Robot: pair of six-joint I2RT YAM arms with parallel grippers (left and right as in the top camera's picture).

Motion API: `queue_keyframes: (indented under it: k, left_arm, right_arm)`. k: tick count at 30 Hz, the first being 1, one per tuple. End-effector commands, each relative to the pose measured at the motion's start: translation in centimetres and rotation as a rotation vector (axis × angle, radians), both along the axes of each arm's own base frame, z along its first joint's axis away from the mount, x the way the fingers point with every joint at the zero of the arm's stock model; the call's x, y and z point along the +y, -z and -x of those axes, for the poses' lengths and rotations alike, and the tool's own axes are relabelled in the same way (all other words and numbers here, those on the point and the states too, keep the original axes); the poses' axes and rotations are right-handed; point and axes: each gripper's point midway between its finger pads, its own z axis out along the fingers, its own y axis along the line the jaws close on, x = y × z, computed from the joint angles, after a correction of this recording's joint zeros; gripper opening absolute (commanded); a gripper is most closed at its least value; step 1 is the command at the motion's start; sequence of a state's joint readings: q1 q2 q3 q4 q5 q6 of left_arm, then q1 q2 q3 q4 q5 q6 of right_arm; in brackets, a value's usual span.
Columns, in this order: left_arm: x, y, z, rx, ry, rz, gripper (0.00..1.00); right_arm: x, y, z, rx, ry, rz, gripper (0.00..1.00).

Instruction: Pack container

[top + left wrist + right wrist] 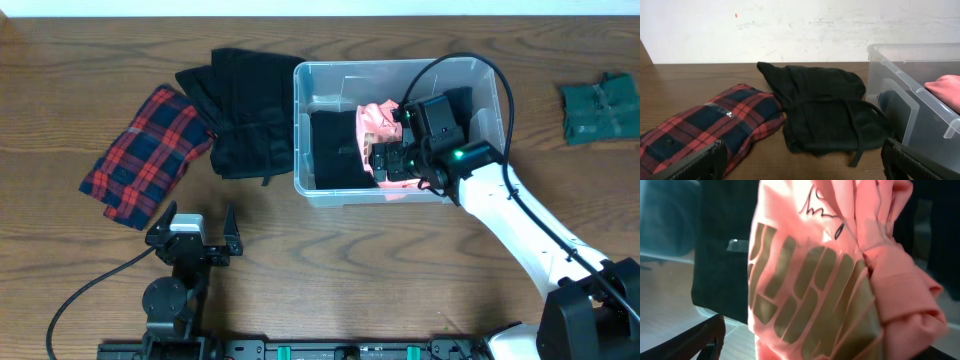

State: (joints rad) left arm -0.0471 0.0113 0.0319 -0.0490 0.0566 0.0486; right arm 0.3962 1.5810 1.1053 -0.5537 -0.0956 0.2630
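on my right wrist camera only one finger (700,342) shows, low left. the other is lost past the pink garment (840,280) close in front of the jaws, so i can't tell their gap. its gold print runs off the bottom edge. ahead of the left jaws, the container (900,80) is cut off rightward, the plaid cloth (715,125) leftward.

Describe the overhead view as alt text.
The right claw reaches into the clear container, over a pink garment beside a black garment. A plaid cloth and black clothes lie left of it; the left claw sits open.
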Motion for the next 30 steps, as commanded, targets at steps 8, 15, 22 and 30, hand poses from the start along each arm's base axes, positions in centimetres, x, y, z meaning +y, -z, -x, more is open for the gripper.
queue_keyframes:
  k: [8,15,22,30]
  left_arm:
    - [-0.1,1.7,0.0,0.045,0.006,0.007,0.98]
    - [-0.1,1.7,0.0,0.045,0.006,0.007,0.98]
    - [-0.1,1.7,0.0,0.045,0.006,0.007,0.98]
    - [-0.1,1.7,0.0,0.045,0.006,0.007,0.98]
  right_arm:
    - [0.8,-5.9,-2.2,-0.112,-0.068,0.025,0.94]
    - [0.8,-5.9,-2.1,-0.110,-0.075,0.029,0.95]
    - [0.4,-5.0,-0.8,-0.051,-0.082,0.052,0.75]
    - [-1.9,-3.1,2.1,0.060,-0.165,0.202,0.89]
